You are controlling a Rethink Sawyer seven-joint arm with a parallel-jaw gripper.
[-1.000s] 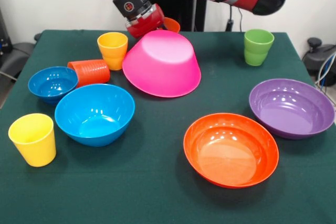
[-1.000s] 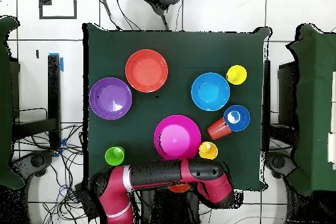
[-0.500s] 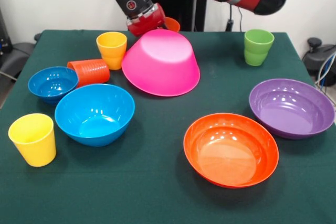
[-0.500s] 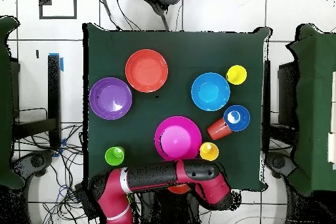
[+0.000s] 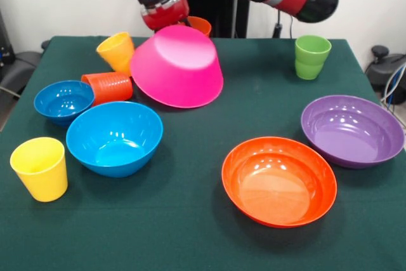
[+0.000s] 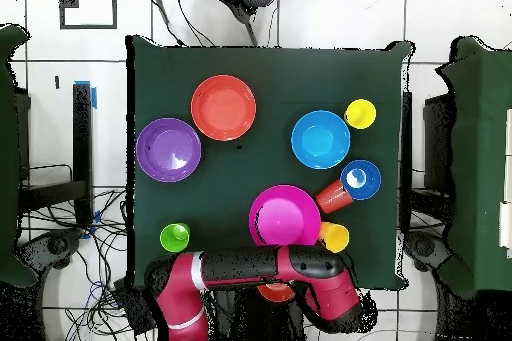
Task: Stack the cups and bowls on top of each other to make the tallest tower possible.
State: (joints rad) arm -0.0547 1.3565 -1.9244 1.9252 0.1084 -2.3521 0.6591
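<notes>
Gripper [image 5: 166, 20], grip unclear, sits at tilted pink bowl's [image 5: 177, 65] far rim.

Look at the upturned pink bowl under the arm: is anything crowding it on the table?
Yes. The pink bowl, tilted on its rim, presses against a tipped yellow cup, with the orange-red cup lying on its side just beside it. A small orange bowl sits behind it by the gripper.

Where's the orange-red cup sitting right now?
In the front view the orange-red cup lies on its side at the left, between the small blue bowl and the tilted pink bowl, behind the medium blue bowl.
</notes>
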